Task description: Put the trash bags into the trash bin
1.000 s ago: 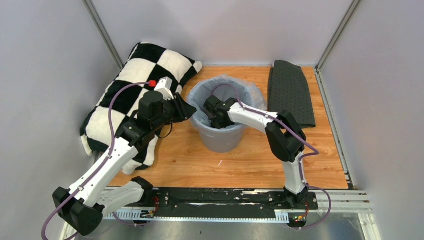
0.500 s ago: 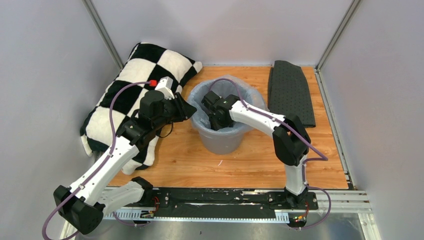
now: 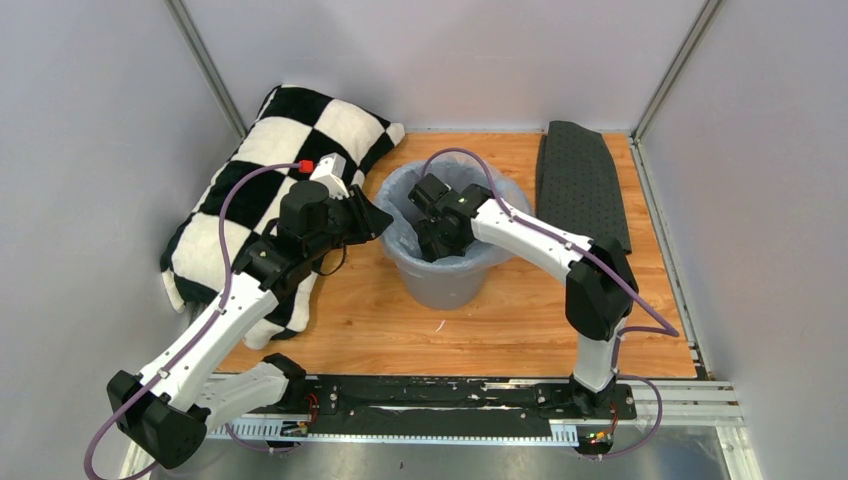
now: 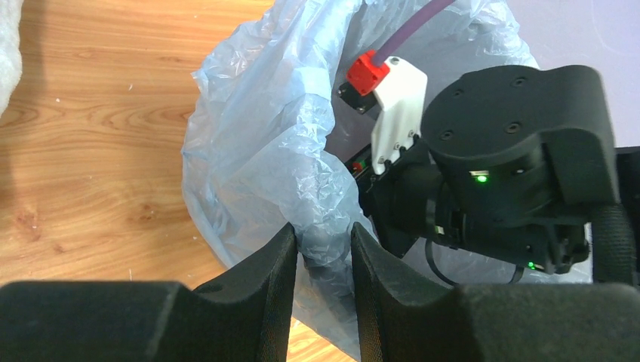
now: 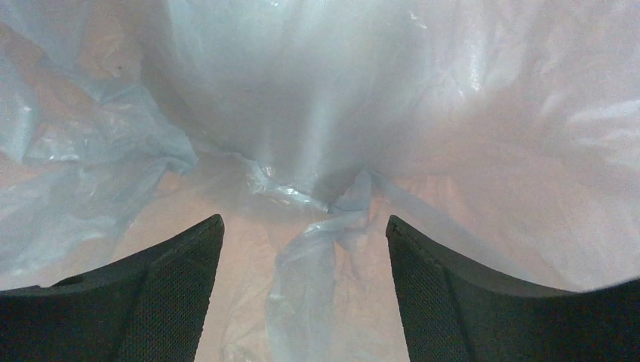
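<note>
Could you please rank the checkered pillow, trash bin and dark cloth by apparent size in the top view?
1. checkered pillow
2. trash bin
3. dark cloth, though close to the bin, whose rim stands nearer the camera.

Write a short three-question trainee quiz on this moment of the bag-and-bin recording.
1. True or false: the right tool is down inside the trash bin.
2. What is the left tool pinching? A) a sponge B) the trash bag at its rim C) a cup
3. Fill in: seen from above, the dark dotted cloth lies on the bin's ___ side.
Key: 1 true; 2 B; 3 right.
</note>
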`<state>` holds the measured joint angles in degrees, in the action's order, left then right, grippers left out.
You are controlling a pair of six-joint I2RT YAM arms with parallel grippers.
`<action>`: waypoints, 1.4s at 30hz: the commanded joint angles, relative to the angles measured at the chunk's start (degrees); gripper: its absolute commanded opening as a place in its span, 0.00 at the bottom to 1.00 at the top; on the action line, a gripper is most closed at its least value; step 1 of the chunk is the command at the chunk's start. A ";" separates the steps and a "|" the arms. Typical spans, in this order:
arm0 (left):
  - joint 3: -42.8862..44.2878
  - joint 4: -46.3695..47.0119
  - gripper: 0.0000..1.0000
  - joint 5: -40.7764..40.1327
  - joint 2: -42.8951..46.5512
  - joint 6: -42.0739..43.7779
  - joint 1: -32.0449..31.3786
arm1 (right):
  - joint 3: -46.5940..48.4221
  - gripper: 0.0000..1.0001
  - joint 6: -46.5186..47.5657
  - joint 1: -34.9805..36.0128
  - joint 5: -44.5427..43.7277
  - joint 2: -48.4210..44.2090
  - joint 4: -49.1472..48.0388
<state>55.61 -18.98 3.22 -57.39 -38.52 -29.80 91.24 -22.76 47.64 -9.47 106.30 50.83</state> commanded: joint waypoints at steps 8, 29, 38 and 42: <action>0.62 -3.07 0.33 -0.94 -0.39 1.26 -0.26 | 3.06 0.80 -0.04 1.38 0.31 -5.09 3.30; 0.28 -3.08 0.33 -1.36 -0.19 1.08 -0.34 | 10.49 0.84 1.34 1.76 1.21 -18.15 3.50; 0.28 -3.31 0.33 -1.43 -0.24 1.35 -0.34 | 1.18 0.80 -1.71 -1.14 -12.98 -35.90 1.38; 0.28 -3.30 0.33 -1.30 -0.35 1.41 -0.34 | -9.12 0.74 -4.29 -11.77 -8.31 -45.00 0.10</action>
<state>55.61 -19.40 2.48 -57.39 -38.44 -29.85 89.43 -24.25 44.40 -17.85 65.78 50.63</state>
